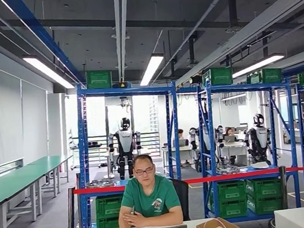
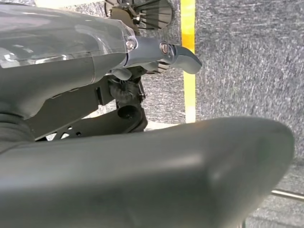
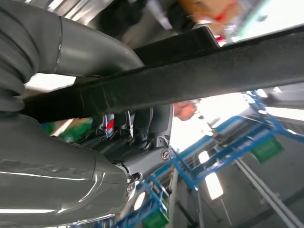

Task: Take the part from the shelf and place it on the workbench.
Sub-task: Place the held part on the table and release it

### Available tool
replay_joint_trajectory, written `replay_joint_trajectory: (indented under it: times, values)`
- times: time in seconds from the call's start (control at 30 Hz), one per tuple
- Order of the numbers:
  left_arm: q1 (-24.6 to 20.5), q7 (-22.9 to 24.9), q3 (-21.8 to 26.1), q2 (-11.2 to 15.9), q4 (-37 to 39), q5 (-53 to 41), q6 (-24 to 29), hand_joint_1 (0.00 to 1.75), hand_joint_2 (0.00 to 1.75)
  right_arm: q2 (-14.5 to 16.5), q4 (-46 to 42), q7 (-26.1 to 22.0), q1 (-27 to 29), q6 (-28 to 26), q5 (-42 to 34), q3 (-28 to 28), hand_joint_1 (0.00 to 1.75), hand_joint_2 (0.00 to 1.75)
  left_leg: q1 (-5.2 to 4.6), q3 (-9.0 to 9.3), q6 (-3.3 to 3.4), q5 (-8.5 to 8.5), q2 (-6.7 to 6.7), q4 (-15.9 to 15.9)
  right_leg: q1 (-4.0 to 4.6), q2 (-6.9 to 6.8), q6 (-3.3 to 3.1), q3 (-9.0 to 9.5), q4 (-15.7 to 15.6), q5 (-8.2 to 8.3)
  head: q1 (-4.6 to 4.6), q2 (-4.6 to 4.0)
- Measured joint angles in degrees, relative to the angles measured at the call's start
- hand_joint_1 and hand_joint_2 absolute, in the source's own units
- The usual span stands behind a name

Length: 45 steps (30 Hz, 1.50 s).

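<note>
In the right wrist view my right hand (image 3: 136, 137) has its dark fingers curled under a long black flat part (image 3: 201, 71), with the grey thumb (image 3: 93, 47) lying over it. The part runs from the hand out past the right edge of the picture, and only its right end is cut off. My left hand (image 2: 150, 52) hangs above grey carpet with one finger stretched out and the thick thumb (image 2: 161, 171) apart from it. It holds nothing. In the head view blue shelves (image 1: 123, 90) stand ahead, with round silver parts (image 1: 101, 182) on a middle level.
A person in a green shirt (image 1: 150, 197) sits at a white desk (image 1: 195, 226) behind a laptop, with cardboard boxes beside it. A red tape (image 1: 215, 178) runs across in front of the shelves. Long green workbenches (image 1: 10, 183) line the left wall. Other robots stand behind the shelves.
</note>
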Motion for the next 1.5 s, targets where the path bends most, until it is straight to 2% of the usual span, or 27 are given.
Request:
replay_joint_trajectory:
  times: [0.03,0.1,0.13,0.17,0.2,0.27,0.33,0.4,0.5,0.57,0.63,0.67,0.7,0.73,0.8,0.83,0.87,0.97,1.03,1.07,1.13,1.17,1.2,1.23,1.33,1.4,1.5]
  values:
    - [-0.05,0.04,-0.09,-0.01,0.0,-0.13,-0.02,0.0,1.75,-0.26,1.19,0.61,-0.78,-0.47,1.46,0.14,1.75,1.75,0.1,0.04,0.18,0.06,0.02,-0.06,-0.08,-0.03,0.28,-0.9,2.11,-1.31,-0.01,0.0]
    - [-0.1,0.2,-0.26,-0.01,0.0,-0.32,-0.04,0.0,1.75,-0.77,3.7,1.52,-2.1,-1.06,3.56,0.41,1.75,1.75,0.06,0.06,0.33,0.04,0.06,-0.04,-0.24,-0.06,0.66,-4.22,9.42,-4.64,-0.01,0.0]
    - [-0.11,0.29,-0.34,0.0,0.0,-0.38,-0.04,0.0,1.75,-1.01,5.04,2.0,-2.63,-1.23,4.5,0.52,1.75,1.75,0.03,0.08,0.36,0.01,0.06,-0.03,-0.3,-0.06,0.75,-5.8,12.65,-5.64,-0.01,0.0]
    - [-0.1,0.38,-0.42,0.0,0.0,-0.45,-0.04,0.0,1.75,-1.25,6.47,2.54,-3.15,-1.37,5.5,0.63,1.75,1.75,0.0,0.11,0.4,-0.02,0.04,-0.03,-0.34,-0.05,0.8,-6.74,14.46,-5.8,-0.01,0.0]
    - [-0.1,0.46,-0.5,-0.01,0.0,-0.55,-0.04,0.0,1.75,-1.46,7.91,3.14,-3.73,-1.49,6.61,0.73,1.75,1.75,-0.02,0.16,0.43,-0.04,0.0,-0.02,-0.36,-0.05,0.76,-6.5,13.69,-4.75,-0.01,0.0]
    - [-0.14,0.61,-0.69,-0.04,0.0,-0.88,-0.04,0.0,1.75,-1.77,10.66,4.12,-5.3,-1.7,8.39,0.91,1.75,1.75,-0.04,0.37,0.42,-0.13,-0.1,-0.05,-0.32,-0.03,0.46,-3.35,6.47,-0.66,-0.01,0.0]
    - [-0.28,0.83,-0.95,-0.11,0.0,-1.25,-0.04,0.0,1.75,-2.02,13.7,4.77,-7.36,-2.0,9.62,1.06,1.75,1.75,-0.12,0.39,0.19,-0.15,-0.14,-0.16,-0.02,0.04,0.0,-0.41,-0.04,1.92,-0.01,0.03]
    - [-0.36,1.1,-1.14,-0.27,0.0,-1.53,-0.05,0.0,1.75,-2.28,16.96,5.08,-9.24,-2.31,10.31,1.08,1.75,1.75,-0.12,0.27,-0.19,-0.01,-0.13,-0.35,0.34,0.1,-0.41,0.2,-1.52,1.94,-0.02,0.05]
    - [-0.42,1.43,-1.33,-0.51,0.0,-2.0,-0.07,0.0,1.75,-2.6,21.59,5.6,-11.5,-2.61,11.08,0.91,1.75,1.75,-0.09,0.01,-0.82,-0.75,-0.01,0.21,0.11,-0.02,-1.31,0.57,-2.49,2.2,-0.01,0.04]
    - [-0.51,1.53,-1.46,-0.52,0.0,-2.24,-0.07,0.0,1.75,-2.7,24.55,5.89,-13.03,-2.82,11.52,0.75,1.75,1.75,-0.15,-1.89,-0.98,-3.33,0.08,4.52,-0.07,-0.11,-1.8,0.82,-2.92,2.39,-0.01,0.02]
    - [-0.47,1.63,-1.51,-0.52,0.0,-2.34,-0.08,0.0,1.75,-2.84,27.42,6.0,-14.25,-2.99,11.91,0.59,1.75,1.75,-0.16,-5.29,-1.12,-6.24,0.08,11.62,-0.01,-0.12,-1.97,0.87,-2.92,2.36,-0.01,0.01]
    - [-0.43,1.68,-1.51,-0.52,0.0,-2.38,-0.09,0.0,1.75,-2.92,28.81,6.04,-14.68,-3.05,12.14,0.49,1.75,1.75,-0.16,-6.47,-1.19,-6.67,0.08,13.88,0.02,-0.11,-1.99,0.9,-2.91,2.34,-0.01,0.0]
    - [-0.41,1.73,-1.52,-0.52,0.0,-2.46,-0.09,0.0,1.75,-2.99,30.18,6.15,-15.03,-3.12,12.42,0.35,1.75,1.75,-0.15,-6.76,-1.23,-6.05,0.09,14.17,0.03,-0.09,-1.97,0.94,-2.88,2.31,-0.01,0.0]
    - [-0.43,1.79,-1.55,-0.52,0.0,-2.57,-0.09,0.0,1.75,-3.06,31.42,6.31,-15.37,-3.18,12.74,0.16,1.75,1.75,-0.12,-6.0,-1.22,-4.43,0.1,12.24,0.02,-0.06,-1.92,0.99,-2.82,2.25,-0.01,0.0]
    - [-0.55,1.92,-1.73,-0.53,0.0,-2.88,-0.1,0.0,1.75,-3.18,33.9,6.86,-16.29,-3.37,13.59,-0.33,1.75,1.75,-0.11,-2.8,-1.13,-0.57,0.14,5.13,0.08,0.04,-1.61,0.98,-2.44,1.92,-0.01,0.0]
    - [-0.61,1.94,-1.86,-0.57,0.0,-3.05,-0.1,0.0,1.75,-3.29,35.12,7.16,-16.91,-3.53,14.05,-0.55,1.75,1.75,-0.12,-1.56,-1.01,0.42,0.15,2.33,0.18,0.09,-1.38,0.77,-2.1,1.74,-0.02,0.0]
    - [-0.6,1.89,-1.99,-0.61,0.0,-3.21,-0.08,0.0,1.75,-3.46,36.29,7.46,-17.49,-3.72,14.47,-0.75,1.75,1.75,-0.16,-0.91,-0.88,0.73,0.13,0.76,0.28,0.11,-1.15,0.55,-1.85,1.64,-0.02,0.01]
    - [-0.35,1.62,-2.33,-0.74,0.0,-3.56,-0.02,0.0,1.75,-3.97,39.37,8.34,-18.65,-4.09,15.63,-1.22,1.75,1.75,-0.26,-0.75,-0.31,0.49,-0.02,0.09,0.25,0.05,-0.63,0.21,-1.59,1.53,-0.03,0.01]
    - [-0.41,1.56,-2.61,-0.86,0.0,-3.89,-0.06,0.0,1.75,-4.25,41.38,8.96,-19.28,-4.09,16.2,-1.73,1.75,1.75,-0.09,-0.63,0.21,0.6,-0.02,-0.06,0.08,0.01,-0.12,-0.55,0.35,0.1,-0.03,0.0]
    - [-0.49,1.57,-2.74,-0.95,0.0,-4.03,-0.08,0.0,1.75,-4.39,42.41,9.17,-19.63,-4.09,16.4,-1.99,1.75,1.75,0.0,-0.58,0.42,0.61,0.0,-0.12,-0.03,-0.01,0.18,-1.71,2.97,-1.37,-0.03,0.0]
    - [-0.56,1.6,-2.87,-1.03,0.0,-4.2,-0.1,0.0,1.75,-4.72,44.45,9.35,-20.15,-4.17,16.69,-2.38,1.75,1.75,0.0,-0.56,0.64,0.55,0.02,-0.12,-0.29,-0.02,0.62,-5.3,10.57,-4.62,-0.03,0.0]
    - [-0.54,1.62,-2.9,-1.04,0.0,-4.23,-0.1,0.0,1.75,-4.86,45.44,9.39,-20.23,-4.23,16.79,-2.56,1.75,1.75,-0.01,-0.53,0.68,0.52,0.01,-0.11,-0.4,-0.03,0.77,-6.84,13.54,-5.44,-0.03,0.0]
    - [-0.53,1.63,-2.91,-1.04,0.0,-4.26,-0.09,0.0,1.75,-5.0,46.29,9.42,-20.25,-4.28,16.85,-2.78,1.75,1.75,-0.02,-0.5,0.72,0.48,-0.01,-0.1,-0.46,-0.03,0.86,-7.53,14.61,-5.23,-0.03,0.0]
    - [-0.52,1.65,-2.91,-1.05,0.0,-4.28,-0.09,0.0,1.75,-5.08,47.01,9.46,-20.24,-4.35,16.9,-3.05,1.75,1.75,-0.02,-0.41,0.72,0.44,-0.04,-0.1,-0.5,-0.03,0.88,-7.1,13.28,-3.94,-0.03,0.0]
    - [-0.66,1.68,-2.92,-1.15,0.0,-4.4,-0.09,0.0,1.75,-5.21,48.43,9.68,-20.5,-4.71,17.0,-3.77,1.75,1.75,-0.08,-0.06,0.46,0.17,-0.1,-0.15,-0.4,0.02,0.63,-2.21,2.12,1.71,-0.03,0.0]
    - [-0.73,1.75,-2.93,-1.22,0.0,-4.44,-0.09,0.0,1.75,-5.27,49.23,9.81,-20.68,-4.97,17.1,-4.03,1.75,1.75,-0.16,-0.05,0.12,0.05,-0.1,-0.23,-0.12,0.09,0.22,-0.62,-1.32,2.51,-0.04,0.03]
    - [-0.65,1.89,-2.93,-1.28,0.0,-4.44,-0.09,0.0,1.75,-5.31,49.91,9.89,-20.64,-5.09,17.13,-4.31,1.75,1.75,-0.14,-0.08,-0.29,0.07,-0.07,-0.33,0.09,0.13,-0.28,-0.5,-1.52,2.13,-0.04,0.03]
